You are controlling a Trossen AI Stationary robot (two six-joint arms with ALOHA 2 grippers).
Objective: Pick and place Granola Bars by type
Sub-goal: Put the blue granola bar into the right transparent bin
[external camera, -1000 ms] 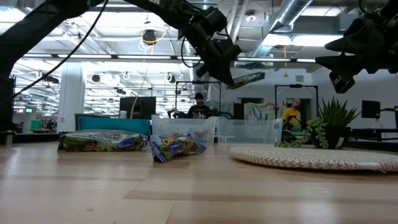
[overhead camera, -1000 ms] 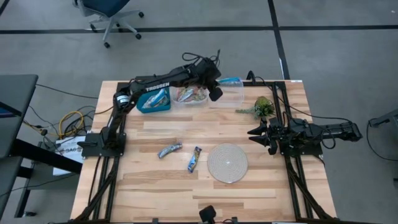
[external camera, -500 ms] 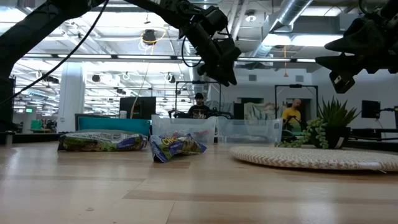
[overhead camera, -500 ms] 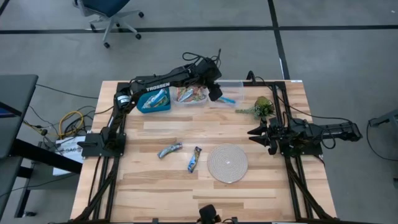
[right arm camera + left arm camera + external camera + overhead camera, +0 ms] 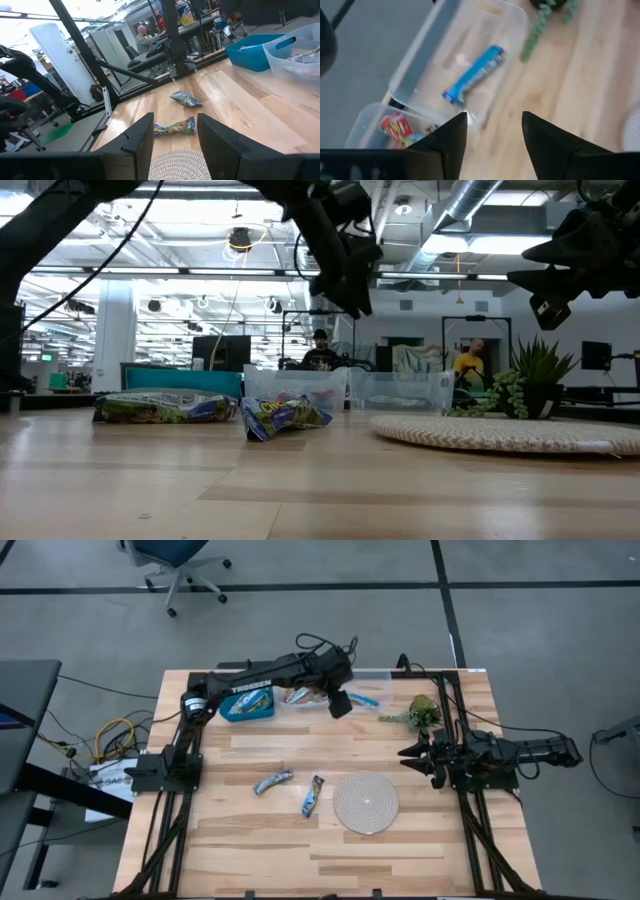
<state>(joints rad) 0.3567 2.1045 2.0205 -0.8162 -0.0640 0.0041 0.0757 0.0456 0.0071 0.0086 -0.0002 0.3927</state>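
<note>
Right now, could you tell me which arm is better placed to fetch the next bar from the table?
Probably the right: its open gripper waits beside the mat, facing both loose bars.

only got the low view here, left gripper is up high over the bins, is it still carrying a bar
Observer: No. In the left wrist view the left gripper is open and empty; a blue bar lies in the clear bin below it.
Operator: how many bars are left out on the table
Observer: Two. The high view shows one bar and a second bar lying apart, beside the round mat.
Operator: and the right arm
Observer: The right gripper waits open at the table's right side, near the plant sprig.
</note>
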